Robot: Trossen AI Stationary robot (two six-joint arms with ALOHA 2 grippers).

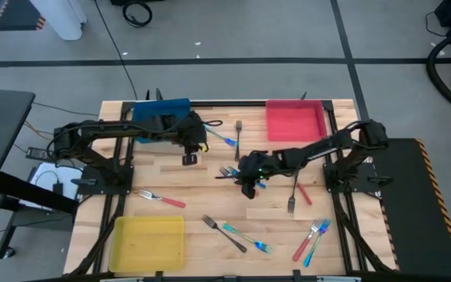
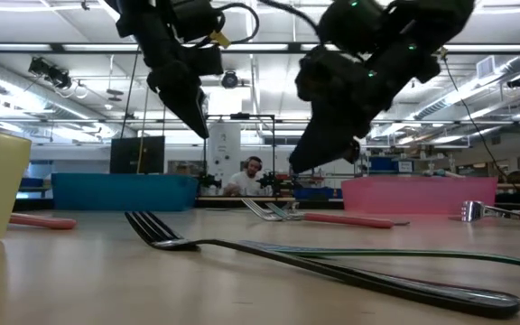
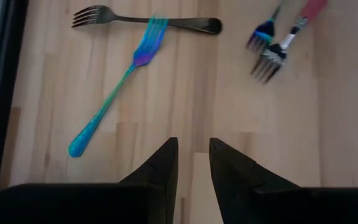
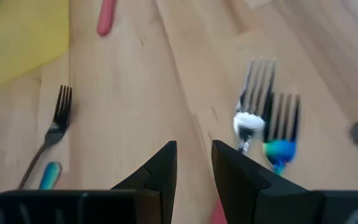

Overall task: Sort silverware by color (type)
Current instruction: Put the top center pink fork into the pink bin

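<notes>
Silverware lies scattered flat on the wooden table. A teal fork (image 1: 224,139) and a dark fork (image 1: 239,129) lie between the blue and red trays, and a small cluster of forks (image 1: 227,171) lies at the middle. My left gripper (image 1: 189,159) hovers beside the blue tray, its fingers a narrow gap apart and holding nothing (image 3: 194,155). The teal fork (image 3: 114,99) and dark fork (image 3: 148,22) lie ahead of it. My right gripper (image 1: 247,190) hangs just near-side of the cluster, also narrowly open and holding nothing (image 4: 194,158). Two fork heads (image 4: 263,118) lie just past its fingertips.
Blue tray (image 1: 161,113) at far left, red tray (image 1: 294,119) at far right, yellow tray (image 1: 147,241) at near left. More utensils: red-handled fork (image 1: 161,198), dark fork (image 1: 292,196), dark and teal forks (image 1: 237,233), a red and blue pair (image 1: 312,239).
</notes>
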